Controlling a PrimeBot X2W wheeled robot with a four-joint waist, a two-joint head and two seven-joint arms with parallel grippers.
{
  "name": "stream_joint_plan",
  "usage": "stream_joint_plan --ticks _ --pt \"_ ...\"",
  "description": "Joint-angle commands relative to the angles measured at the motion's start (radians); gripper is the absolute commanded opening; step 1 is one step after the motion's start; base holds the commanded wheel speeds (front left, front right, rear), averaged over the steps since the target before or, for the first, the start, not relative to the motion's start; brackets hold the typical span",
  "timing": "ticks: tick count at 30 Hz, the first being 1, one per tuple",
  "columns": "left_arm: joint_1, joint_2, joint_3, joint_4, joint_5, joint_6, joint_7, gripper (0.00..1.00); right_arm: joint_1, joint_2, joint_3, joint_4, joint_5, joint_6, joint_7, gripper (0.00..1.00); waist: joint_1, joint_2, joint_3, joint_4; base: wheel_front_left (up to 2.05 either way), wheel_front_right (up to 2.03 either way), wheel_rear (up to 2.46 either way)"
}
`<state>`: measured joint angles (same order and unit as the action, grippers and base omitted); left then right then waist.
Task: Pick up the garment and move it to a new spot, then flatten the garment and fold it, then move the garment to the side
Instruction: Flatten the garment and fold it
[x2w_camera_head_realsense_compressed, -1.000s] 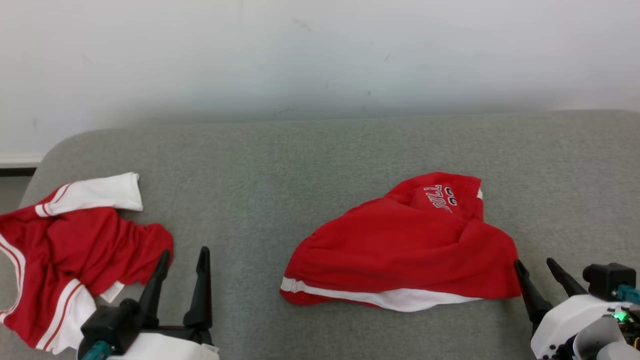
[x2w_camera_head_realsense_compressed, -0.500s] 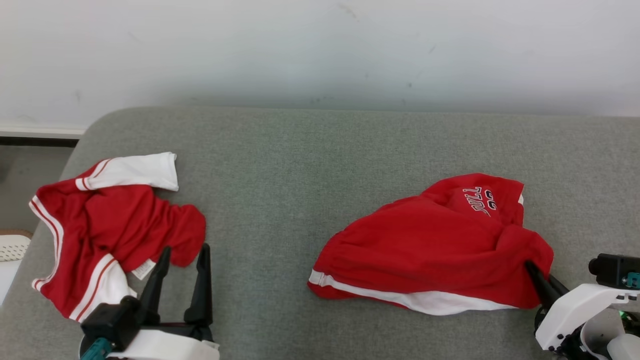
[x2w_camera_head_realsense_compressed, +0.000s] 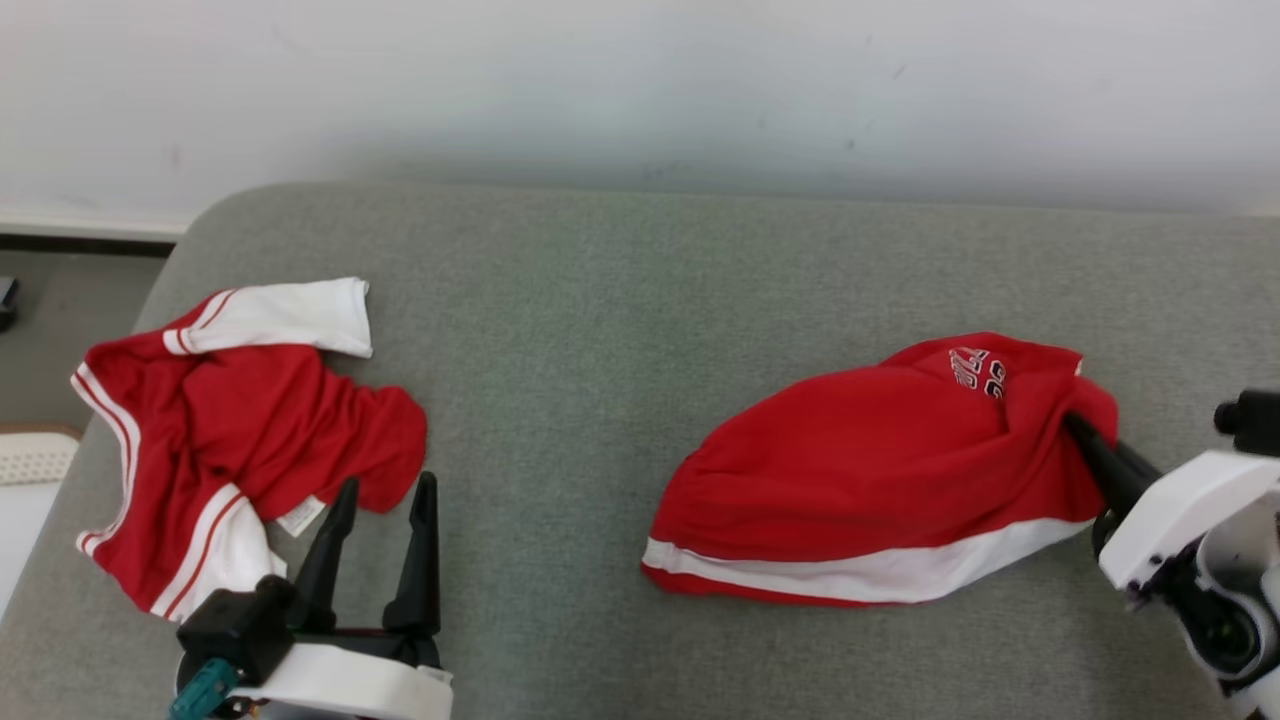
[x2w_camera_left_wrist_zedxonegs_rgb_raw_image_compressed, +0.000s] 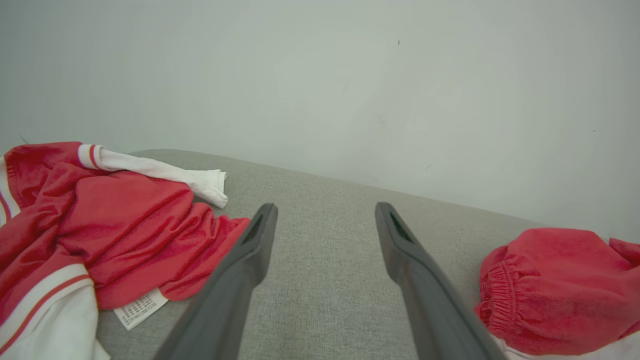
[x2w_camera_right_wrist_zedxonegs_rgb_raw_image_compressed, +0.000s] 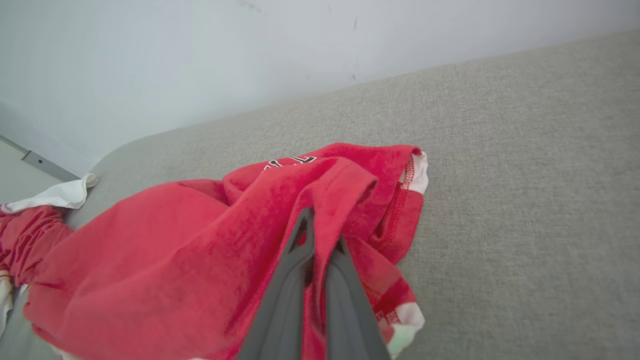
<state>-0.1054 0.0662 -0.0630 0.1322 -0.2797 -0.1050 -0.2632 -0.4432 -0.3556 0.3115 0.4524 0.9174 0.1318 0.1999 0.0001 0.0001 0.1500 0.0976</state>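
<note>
Right of the cushion's middle: right tool (x2w_camera_head_realsense_compressed: 1080, 432) clenched, jaws pinched together on a raised fold at the right-hand end of the garment (x2w_camera_head_realsense_compressed: 860, 470), cloth bunched around the tips. All the rest of the garment lies leftward from that pinch, toward the cushion's middle; long axis left to right, roughly parallel to the front edge. Grip sits at one extreme end, so a lift, I judge, would leave the bulk hanging or trailing to the left rather than flat. Material: soft red knit, limp, deeply rumpled. Broad white band (x2w_camera_head_realsense_compressed: 900, 575) along the side nearest the front edge. Stitched dark-and-white lettering (x2w_camera_head_realsense_compressed: 980, 368) close to the pinched end, partly folded, unreadable. Gathered elastic edge (x2w_camera_left_wrist_zedxonegs_rgb_raw_image_compressed: 495, 280) at the garment's left end, seen in the left wrist view. Cushion: grey woven upholstery, matte, rounded at the back-left corner; probably grippy enough to drag at cloth. Bare stretch of cushion between garment and left tool (x2w_camera_head_realsense_compressed: 388, 485). Left tool released, jaws wide, nothing between them, near the front edge left of centre, well apart from the garment; right arm plainly the nearer. Just beside the left tool, at the left edge: second garment (x2w_camera_head_realsense_compressed: 250, 430), red with white striped trim, crumpled, white label (x2w_camera_head_realsense_compressed: 300, 515) showing. Behind the cushion: plain pale wall (x2w_camera_head_realsense_compressed: 640, 90).
</note>
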Motion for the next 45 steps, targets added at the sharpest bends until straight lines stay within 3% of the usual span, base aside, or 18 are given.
stream_joint_plan --ticks 1,6,7,9,10,11,17,27,35,45 --pt "-0.013 -0.002 0.002 0.007 0.000 -0.004 -0.002 1.00 -0.036 -0.014 -0.005 0.023 0.006 -0.002 0.015 0.00 -0.0001 -0.0001 0.026 0.022 0.00 0.00 0.00" --pt "-0.038 -0.009 -0.001 0.013 -0.009 -0.009 -0.002 1.00 -0.138 -0.029 -0.023 0.152 -0.002 -0.002 0.065 0.00 -0.0001 -0.0001 0.067 0.058 0.00 0.00 0.00" --pt "-0.041 -0.009 -0.001 0.014 -0.010 -0.011 -0.002 1.00 -0.155 -0.031 -0.026 0.185 -0.005 -0.002 0.076 0.09 -0.0001 -0.0001 0.072 0.063 0.00 0.00 0.00" --pt "-0.045 -0.011 0.001 0.018 -0.011 -0.014 -0.002 1.00 -0.184 -0.032 -0.020 0.236 -0.019 -0.002 0.085 0.38 -0.0001 -0.0001 0.078 0.068 0.00 0.00 0.00" --pt "-0.048 -0.011 0.001 0.021 -0.011 -0.015 -0.002 1.00 -0.197 -0.027 -0.017 0.254 -0.022 -0.002 0.083 0.73 -0.0001 -0.0001 0.079 0.070 0.00 0.00 0.00" --pt "-0.050 -0.012 0.007 0.024 -0.012 -0.017 -0.002 1.00 -0.211 -0.010 -0.012 0.272 -0.012 -0.002 0.070 1.00 -0.0001 -0.0001 0.071 0.064 0.00 0.00 0.00" --pt "-0.032 -0.013 0.020 0.020 0.009 -0.017 -0.002 1.00 -0.196 -0.009 0.040 0.262 -0.016 -0.002 0.043 1.00 -0.0001 -0.0001 0.013 0.010 0.00 0.00 0.00" --pt "0.016 -0.014 0.054 0.004 0.038 -0.023 -0.002 1.00 -0.095 -0.069 0.081 0.177 -0.048 -0.002 0.013 1.00 -0.0001 -0.0001 -0.072 -0.113 0.00 0.00 0.00" --pt "0.054 -0.014 0.109 -0.010 0.035 -0.013 -0.002 1.00 0.066 -0.023 0.087 0.005 -0.085 -0.002 -0.161 1.00 -0.0001 -0.0001 -0.113 -0.184 0.00 0.00 0.00" --pt "0.106 -0.014 0.134 -0.034 0.020 -0.004 -0.001 1.00 0.273 0.064 -0.037 -0.095 -0.298 -0.002 -0.450 1.00 -0.0001 -0.0001 -0.142 -0.205 0.00 0.00 0.00"
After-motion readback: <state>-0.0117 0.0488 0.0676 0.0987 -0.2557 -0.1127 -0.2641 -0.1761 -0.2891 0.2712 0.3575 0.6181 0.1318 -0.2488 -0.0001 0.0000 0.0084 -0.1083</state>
